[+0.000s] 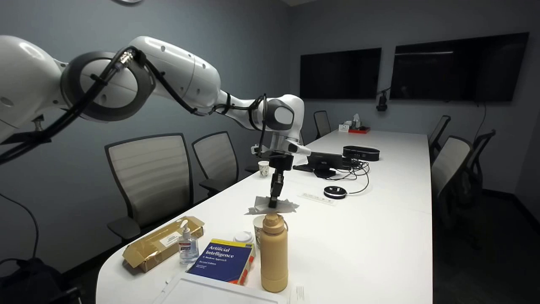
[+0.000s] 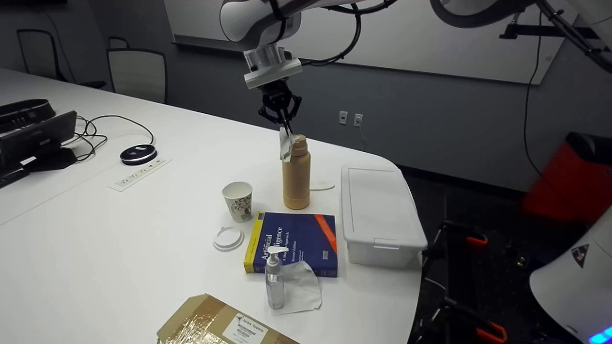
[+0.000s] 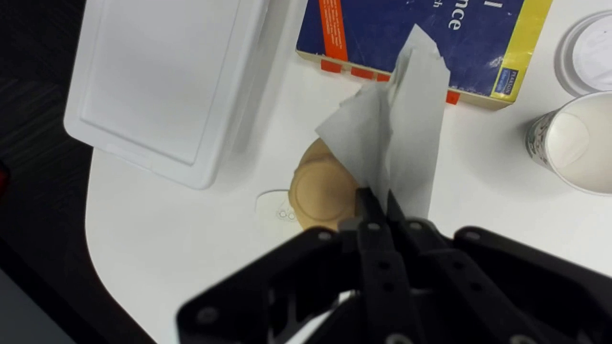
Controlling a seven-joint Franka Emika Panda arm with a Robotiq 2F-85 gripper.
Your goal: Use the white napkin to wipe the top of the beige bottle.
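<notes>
The beige bottle (image 1: 274,259) stands upright on the table in both exterior views (image 2: 297,184). Its round cap (image 3: 322,191) shows from above in the wrist view. My gripper (image 2: 288,130) is shut on the white napkin (image 2: 286,145), which hangs from the fingertips at the level of the bottle's cap. In the wrist view the gripper (image 3: 380,198) is beside the cap, and the napkin (image 3: 411,129) spreads out past the fingertips and covers one edge of the bottle. The napkin also shows spread out in an exterior view (image 1: 262,204). I cannot tell whether it touches the cap.
A paper cup (image 2: 238,203), a white lid (image 2: 228,238) and a blue book (image 2: 296,239) are close to the bottle. A lidded white bin (image 2: 382,210) stands near the table's end. A sanitizer bottle (image 2: 275,284), a white sheet (image 2: 303,291) and a cardboard box (image 2: 215,320) lie beyond the book.
</notes>
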